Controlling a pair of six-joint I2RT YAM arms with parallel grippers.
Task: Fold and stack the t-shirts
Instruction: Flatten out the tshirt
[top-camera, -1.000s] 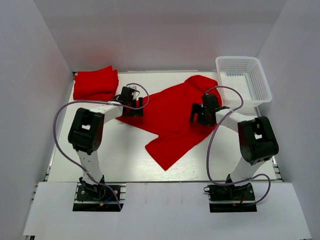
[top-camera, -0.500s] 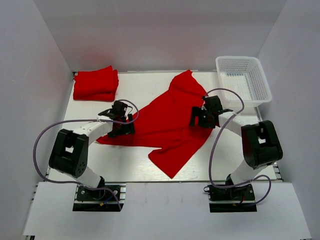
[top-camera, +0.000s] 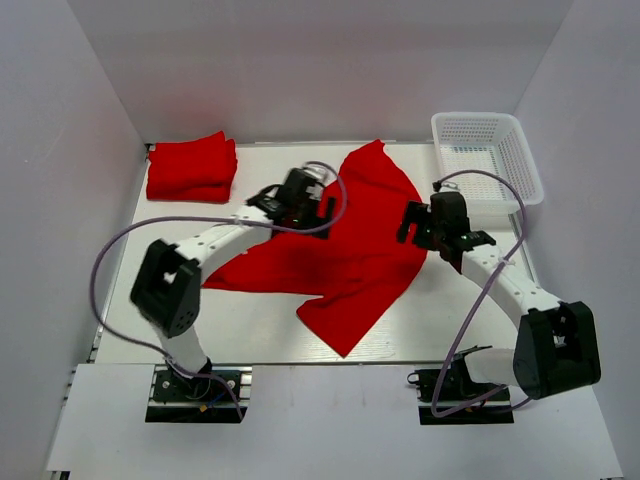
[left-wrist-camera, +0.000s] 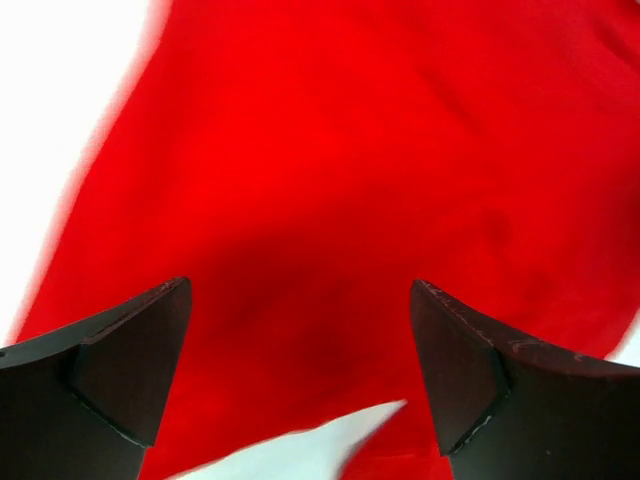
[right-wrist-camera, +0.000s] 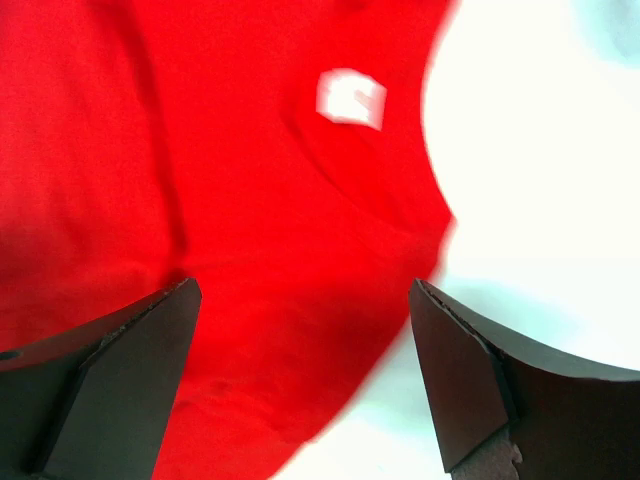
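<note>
Progress, mid-task: a pile of folded plain red cloth t-shirts (top-camera: 190, 168) lies in the far-left corner of the white bench (top-camera: 250, 330). You have yet to fold the loose red t-shirt (top-camera: 330, 255) sprawled mid-bench. Left pincer (left-wrist-camera: 300, 300) and right pincer (right-wrist-camera: 300, 300) hover over it, jaws apart, empty.

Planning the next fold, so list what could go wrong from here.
1. The spread-out bright red cloth t-shirt lies skewed and creased, so a fold started now would likely come out lopsided.
2. The left gripper and right gripper hang open over creased cloth; a pinch there might gather more than one layer.
3. The folded pile of red t-shirts sits near the white left arm; a wide swing might knock it askew.
</note>
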